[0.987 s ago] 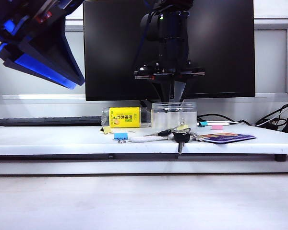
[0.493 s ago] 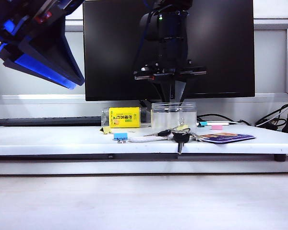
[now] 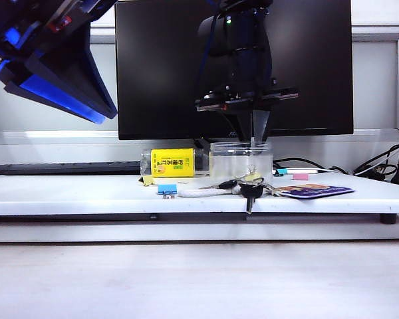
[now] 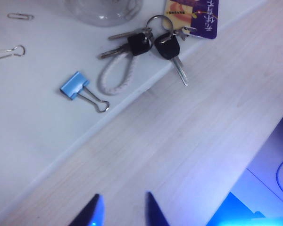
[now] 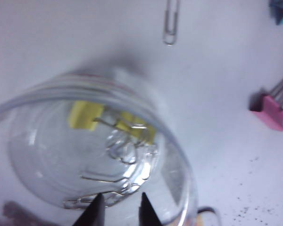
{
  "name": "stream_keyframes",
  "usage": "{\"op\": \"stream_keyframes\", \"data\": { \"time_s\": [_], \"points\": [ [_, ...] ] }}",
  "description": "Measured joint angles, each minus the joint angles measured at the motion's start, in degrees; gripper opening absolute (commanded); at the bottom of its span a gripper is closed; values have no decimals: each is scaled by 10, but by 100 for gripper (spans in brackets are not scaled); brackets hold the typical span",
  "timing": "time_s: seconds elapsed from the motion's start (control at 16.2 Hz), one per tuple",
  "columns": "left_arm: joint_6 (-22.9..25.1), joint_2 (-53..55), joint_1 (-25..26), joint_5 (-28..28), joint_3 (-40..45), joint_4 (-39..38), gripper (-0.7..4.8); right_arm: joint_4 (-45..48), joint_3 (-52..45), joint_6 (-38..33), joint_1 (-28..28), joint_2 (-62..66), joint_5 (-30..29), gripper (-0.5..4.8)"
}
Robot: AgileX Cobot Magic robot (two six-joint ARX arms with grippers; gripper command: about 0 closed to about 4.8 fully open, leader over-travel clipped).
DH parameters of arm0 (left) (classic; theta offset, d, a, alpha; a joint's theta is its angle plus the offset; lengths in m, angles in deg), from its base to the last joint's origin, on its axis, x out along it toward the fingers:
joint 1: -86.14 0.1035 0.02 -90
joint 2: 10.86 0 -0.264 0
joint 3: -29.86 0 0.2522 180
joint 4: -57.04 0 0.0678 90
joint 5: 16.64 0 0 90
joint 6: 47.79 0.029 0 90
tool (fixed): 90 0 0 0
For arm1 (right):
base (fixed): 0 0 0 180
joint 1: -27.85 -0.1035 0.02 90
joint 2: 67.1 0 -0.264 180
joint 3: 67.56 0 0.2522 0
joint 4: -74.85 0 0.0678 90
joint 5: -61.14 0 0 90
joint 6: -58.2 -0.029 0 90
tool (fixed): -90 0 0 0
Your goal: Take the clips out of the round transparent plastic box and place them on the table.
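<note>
The right pincer [image 5: 119, 207] hangs over the round transparent plastic box [image 5: 23, 117], its fingertips a narrow gap apart with nothing between them. Below and just beyond its tips two yellow clips [image 5: 87, 115] lie inside the box on the white table [image 5: 61, 42]. Farther out rest a paperclip [image 5: 170, 21] and a pink clip [image 5: 270, 113]. The left pincer [image 4: 122, 212] stands apart and empty, high off the table's front edge, well away from a blue binder clip [image 4: 75, 85] and keys [image 4: 153, 44].

A blue binder clip [image 4: 75, 85] lies beside keys [image 4: 153, 43] and a yellow packet [image 3: 172, 162].
</note>
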Motion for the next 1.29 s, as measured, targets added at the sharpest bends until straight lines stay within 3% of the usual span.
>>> {"op": "stream_keyframes", "data": {
  "time_s": [1.11,1.29],
  "points": [
    [0,0,0,0,0,-8,125,4,-2,-17,6,19,1,64],
    [0,0,0,0,0,-8,125,11,-2,-17,7,19,1,86]
  ]
}}
